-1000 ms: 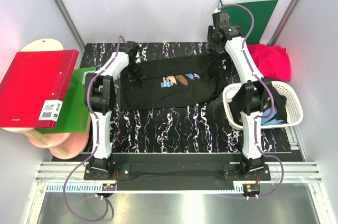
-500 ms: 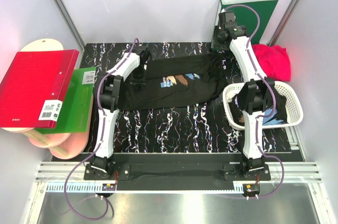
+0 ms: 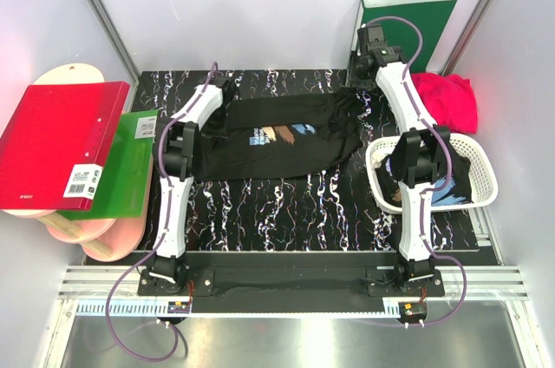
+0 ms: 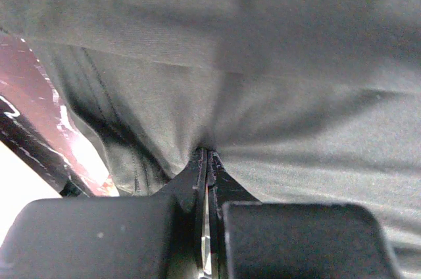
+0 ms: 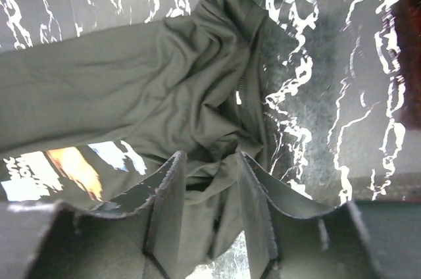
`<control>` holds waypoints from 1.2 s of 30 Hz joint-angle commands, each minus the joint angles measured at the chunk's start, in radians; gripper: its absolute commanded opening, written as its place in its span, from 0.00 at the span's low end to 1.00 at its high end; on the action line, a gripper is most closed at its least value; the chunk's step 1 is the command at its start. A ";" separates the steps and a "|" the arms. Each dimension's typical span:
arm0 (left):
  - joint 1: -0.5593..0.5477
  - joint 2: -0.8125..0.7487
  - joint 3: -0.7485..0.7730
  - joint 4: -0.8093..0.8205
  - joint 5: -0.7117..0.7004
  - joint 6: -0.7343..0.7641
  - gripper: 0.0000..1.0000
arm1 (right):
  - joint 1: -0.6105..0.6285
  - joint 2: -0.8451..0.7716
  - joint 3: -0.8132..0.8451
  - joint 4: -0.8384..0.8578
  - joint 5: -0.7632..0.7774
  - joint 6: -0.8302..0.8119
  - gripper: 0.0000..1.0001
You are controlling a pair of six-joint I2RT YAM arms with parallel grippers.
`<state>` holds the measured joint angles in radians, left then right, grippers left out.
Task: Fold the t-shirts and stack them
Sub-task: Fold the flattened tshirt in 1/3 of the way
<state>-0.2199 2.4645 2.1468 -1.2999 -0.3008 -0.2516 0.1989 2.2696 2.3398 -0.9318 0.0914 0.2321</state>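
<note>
Left gripper (image 4: 205, 160) is clamped on the tee (image 3: 277, 138). Right gripper (image 5: 209, 159) hovers above it, jaws half apart, holding nothing. If the left one slips, 1 side could sag and bunch.

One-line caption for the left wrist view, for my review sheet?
Left pincer shut on a gathered fold of the black t-shirt, which fills nearly the whole frame.

Grip check: right hand (image 5: 210, 160) above black t-shirt (image 5: 131, 88).
Fingers (image 5: 168, 206) pinch nothing; shirt crumpled on the desk (image 5: 316, 95).
</note>
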 commanded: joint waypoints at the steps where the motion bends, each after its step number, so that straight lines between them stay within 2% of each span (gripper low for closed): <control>1: 0.047 0.013 0.042 0.013 -0.024 0.017 0.00 | 0.000 -0.050 -0.034 -0.015 -0.061 0.012 0.41; 2: 0.047 0.001 0.044 0.016 -0.014 0.017 0.10 | 0.000 -0.048 -0.042 -0.018 -0.088 0.015 0.32; 3: 0.047 -0.009 0.042 0.019 0.000 0.017 0.21 | -0.001 -0.047 -0.048 -0.021 -0.120 0.018 0.03; 4: 0.047 -0.025 0.042 0.022 0.029 0.015 0.37 | 0.000 -0.042 -0.060 -0.025 -0.143 0.024 0.00; 5: 0.045 -0.036 0.041 0.030 0.041 0.014 0.68 | 0.000 -0.039 -0.068 -0.024 -0.191 0.030 0.00; 6: 0.044 -0.048 0.038 0.028 0.049 0.014 0.87 | 0.000 -0.038 -0.079 -0.024 -0.214 0.039 0.00; 7: 0.040 -0.077 0.032 0.043 0.064 0.015 0.99 | 0.000 -0.033 -0.086 -0.022 -0.234 0.047 0.00; 10: 0.025 -0.148 -0.004 0.088 0.089 0.017 0.99 | 0.004 -0.015 -0.091 -0.022 -0.326 0.073 0.00; 17: -0.001 -0.242 -0.051 0.131 0.124 -0.014 0.99 | 0.019 0.024 -0.175 -0.025 -0.384 0.081 0.00; 28: -0.015 -0.328 -0.071 0.128 0.106 -0.009 0.99 | 0.028 0.103 -0.244 -0.128 -0.394 0.099 0.00; 31: -0.015 -0.340 -0.071 0.125 0.103 -0.009 0.99 | 0.033 0.093 -0.254 -0.179 -0.363 0.092 0.00; 36: -0.015 -0.351 -0.079 0.123 0.098 -0.014 0.99 | 0.034 0.007 -0.359 -0.233 -0.326 0.101 0.00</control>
<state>-0.2367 2.1849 2.0781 -1.1931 -0.2028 -0.2588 0.2211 2.3749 2.0441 -1.0863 -0.2687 0.3225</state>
